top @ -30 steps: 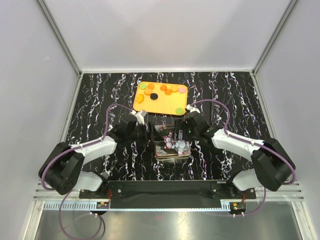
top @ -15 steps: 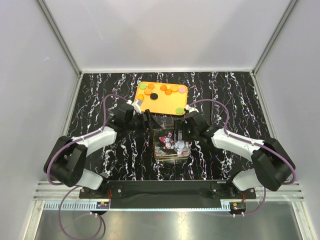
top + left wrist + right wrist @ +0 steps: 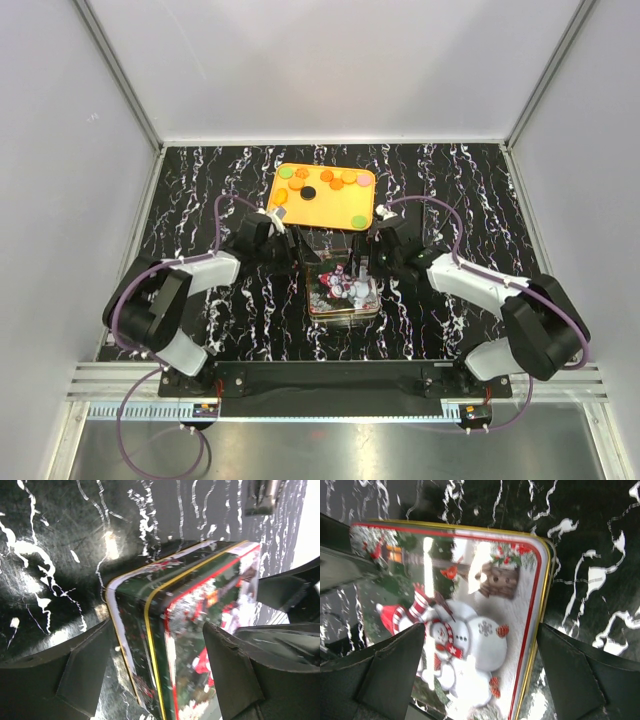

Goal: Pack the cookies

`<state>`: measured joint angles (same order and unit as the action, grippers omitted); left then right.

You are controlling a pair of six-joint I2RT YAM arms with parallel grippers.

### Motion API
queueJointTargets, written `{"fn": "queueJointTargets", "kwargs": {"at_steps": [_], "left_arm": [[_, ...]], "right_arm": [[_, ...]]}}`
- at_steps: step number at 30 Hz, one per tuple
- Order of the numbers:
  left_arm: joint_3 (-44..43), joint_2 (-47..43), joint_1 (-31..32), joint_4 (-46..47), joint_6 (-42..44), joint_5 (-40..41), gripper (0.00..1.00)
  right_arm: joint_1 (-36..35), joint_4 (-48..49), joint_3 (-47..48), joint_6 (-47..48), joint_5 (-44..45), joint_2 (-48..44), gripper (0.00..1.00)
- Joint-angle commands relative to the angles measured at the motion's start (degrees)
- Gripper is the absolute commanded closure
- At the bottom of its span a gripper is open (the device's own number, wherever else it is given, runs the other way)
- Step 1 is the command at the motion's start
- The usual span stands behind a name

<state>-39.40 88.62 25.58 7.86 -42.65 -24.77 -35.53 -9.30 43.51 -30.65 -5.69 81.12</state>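
Left tool [image 3: 297, 250] and right tool [image 3: 362, 262] flank the tin [image 3: 342, 296]; cookies [image 3: 322, 185] lie farther back.

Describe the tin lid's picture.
The tin lid shows a snowman with red scarf, red-and-gold border; best in right wrist view.

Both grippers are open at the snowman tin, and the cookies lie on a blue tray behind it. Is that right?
Not quite. The tray is orange, not blue, as the top view shows. The rest holds: the left gripper and right gripper stand open at the snowman tin, and the cookies lie on the tray behind it.
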Motion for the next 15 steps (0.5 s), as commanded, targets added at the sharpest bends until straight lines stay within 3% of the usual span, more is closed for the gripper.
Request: {"fn": "queueJointTargets", "kwargs": {"at_steps": [1, 15], "left_arm": [[1.51, 2.25, -0.27, 6.37, -2.25, -2.03, 0.23], [11.00, 11.31, -0.36, 26.23, -14.29, -0.98, 0.45]], "right_arm": [[1.51, 4.72, 1.84, 0.16, -3.00, 1.23, 0.00], [4.15, 7.72, 7.65, -0.19, -8.19, 15.11, 0.00]]}}
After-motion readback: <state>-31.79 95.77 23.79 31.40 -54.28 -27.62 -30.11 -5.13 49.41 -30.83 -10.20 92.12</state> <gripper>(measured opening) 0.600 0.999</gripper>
